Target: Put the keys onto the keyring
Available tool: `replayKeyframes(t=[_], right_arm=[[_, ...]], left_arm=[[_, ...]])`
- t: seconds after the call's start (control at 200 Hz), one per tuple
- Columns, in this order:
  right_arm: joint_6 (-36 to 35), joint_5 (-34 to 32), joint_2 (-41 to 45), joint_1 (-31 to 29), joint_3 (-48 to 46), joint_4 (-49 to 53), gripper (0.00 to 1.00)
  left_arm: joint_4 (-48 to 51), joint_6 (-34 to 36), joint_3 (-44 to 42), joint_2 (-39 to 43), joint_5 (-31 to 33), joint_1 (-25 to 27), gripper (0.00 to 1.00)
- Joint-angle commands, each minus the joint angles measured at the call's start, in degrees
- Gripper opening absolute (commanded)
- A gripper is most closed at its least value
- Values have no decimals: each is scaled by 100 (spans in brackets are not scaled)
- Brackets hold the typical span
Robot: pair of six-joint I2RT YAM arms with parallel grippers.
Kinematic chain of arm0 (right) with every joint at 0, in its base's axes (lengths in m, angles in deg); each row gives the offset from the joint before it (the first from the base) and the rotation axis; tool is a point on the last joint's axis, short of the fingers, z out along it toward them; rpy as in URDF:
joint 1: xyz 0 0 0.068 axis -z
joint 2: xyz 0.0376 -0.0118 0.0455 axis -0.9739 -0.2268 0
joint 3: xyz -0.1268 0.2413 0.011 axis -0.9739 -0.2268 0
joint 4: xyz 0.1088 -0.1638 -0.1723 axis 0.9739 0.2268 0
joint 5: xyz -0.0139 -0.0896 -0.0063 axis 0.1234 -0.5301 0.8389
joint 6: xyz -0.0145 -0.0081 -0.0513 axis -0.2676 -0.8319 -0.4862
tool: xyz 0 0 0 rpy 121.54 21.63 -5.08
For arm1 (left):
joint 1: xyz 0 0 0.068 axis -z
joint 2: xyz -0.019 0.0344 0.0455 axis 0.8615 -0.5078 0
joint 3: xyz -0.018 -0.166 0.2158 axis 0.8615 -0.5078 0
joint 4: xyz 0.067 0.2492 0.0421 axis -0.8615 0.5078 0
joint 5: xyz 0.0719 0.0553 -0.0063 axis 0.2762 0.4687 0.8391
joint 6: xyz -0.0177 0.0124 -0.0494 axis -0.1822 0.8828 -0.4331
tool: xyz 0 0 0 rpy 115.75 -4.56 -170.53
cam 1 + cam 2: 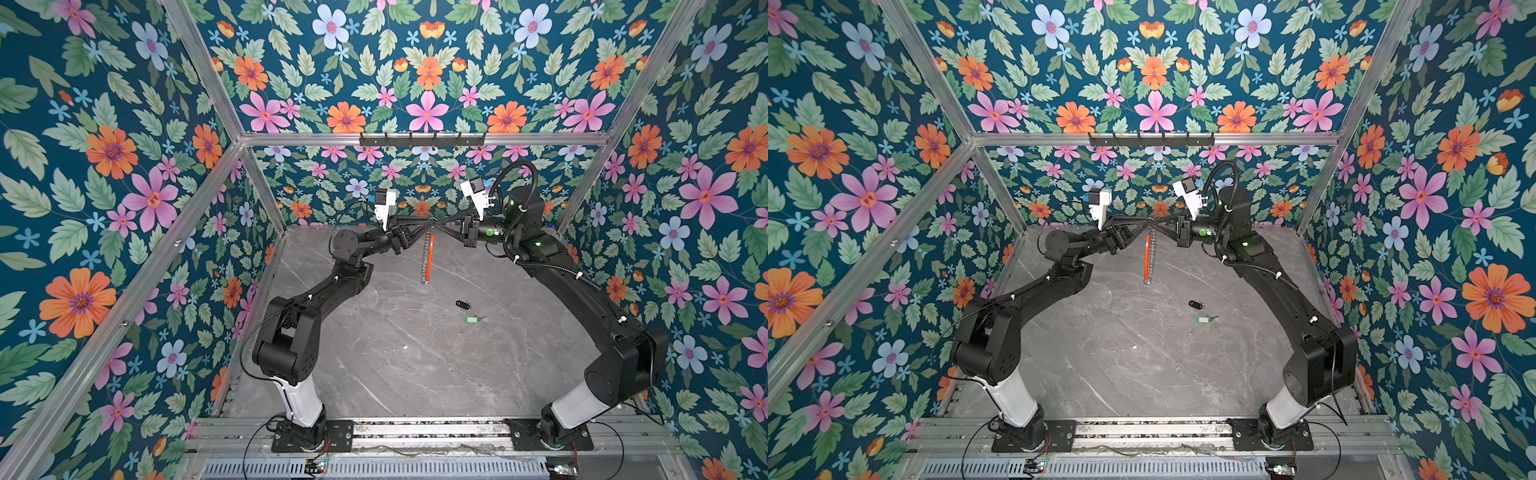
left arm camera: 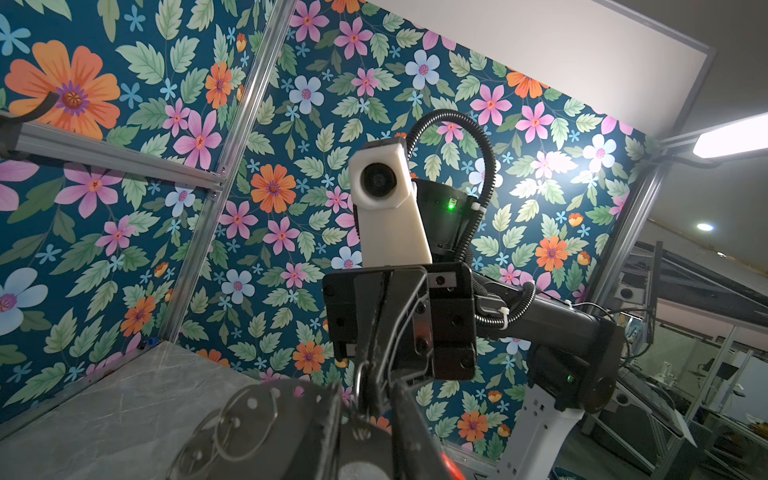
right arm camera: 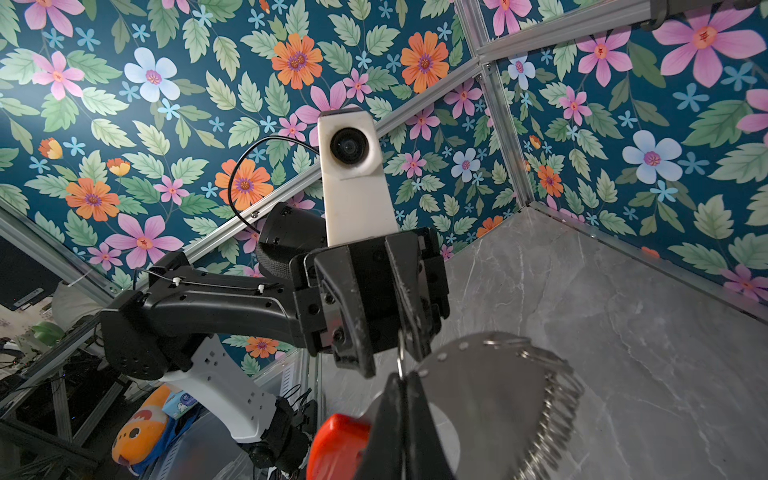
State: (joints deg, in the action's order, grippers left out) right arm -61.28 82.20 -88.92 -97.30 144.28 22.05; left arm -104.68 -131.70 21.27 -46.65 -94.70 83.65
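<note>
on the table (image 1: 395, 365) lie black key (image 1: 462, 304) and green key (image 1: 471, 319); keyring (image 1: 428, 257) aloft.

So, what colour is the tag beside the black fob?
The tag is green with a white centre, clearest in a top view.

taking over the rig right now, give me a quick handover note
Right gripper: shut on the keyring, which hangs edge-on above the table.
Left gripper: at a small split ring on the keyring's top edge; grip unclear.
Keys: black-fob key and green-tag key lie loose on the table.
Done: keyring is held up.
Left: both keys still to go on.
</note>
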Motion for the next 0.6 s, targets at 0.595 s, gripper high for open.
replayKeyframes(t=[0.595], right_arm=[[-13, -439, 178, -28, -129, -31, 33]], left_arm=[[432, 468, -231, 286, 248, 50, 0]])
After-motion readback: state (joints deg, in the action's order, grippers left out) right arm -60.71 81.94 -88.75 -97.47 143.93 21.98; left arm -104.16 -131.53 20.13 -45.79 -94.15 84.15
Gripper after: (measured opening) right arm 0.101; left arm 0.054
